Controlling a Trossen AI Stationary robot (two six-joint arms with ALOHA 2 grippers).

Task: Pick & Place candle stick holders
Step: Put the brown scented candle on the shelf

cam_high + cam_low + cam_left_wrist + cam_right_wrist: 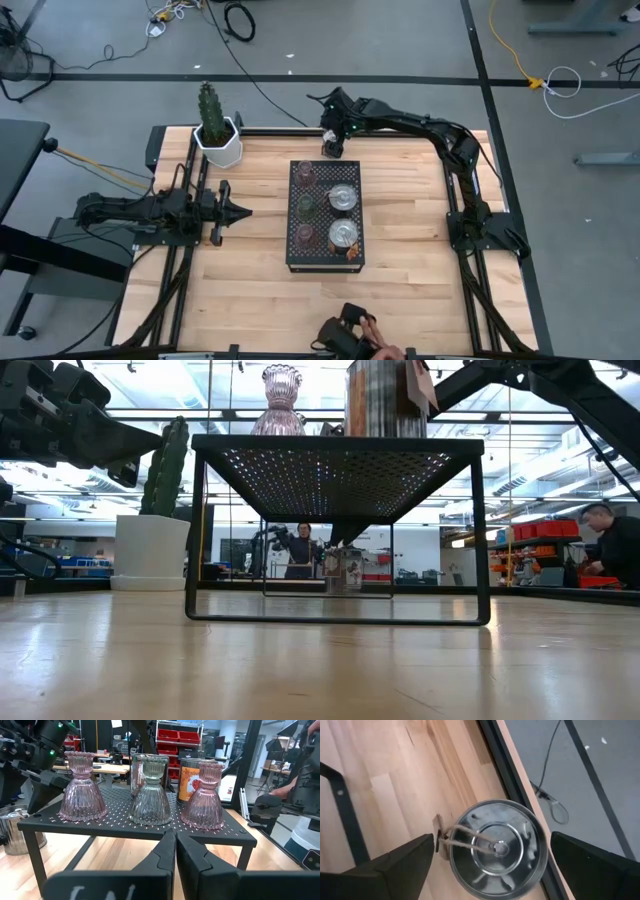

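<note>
Beyond the far edge of the black perforated metal stand point(297, 250), I have the right gripper point(490, 852) spread wide over a silvery round metal holder point(495, 849) on the wooden table point(420, 250).

Its fingers sit either side of that holder, apparently not touching, though I can't be sure. On the stand I count two pink ribbed glass holders point(82, 787), a green ribbed glass holder point(150, 794) between them, and silvery ones on its right side. My left gripper point(175, 842), fingers pressed together, waits left of the stand.
</note>
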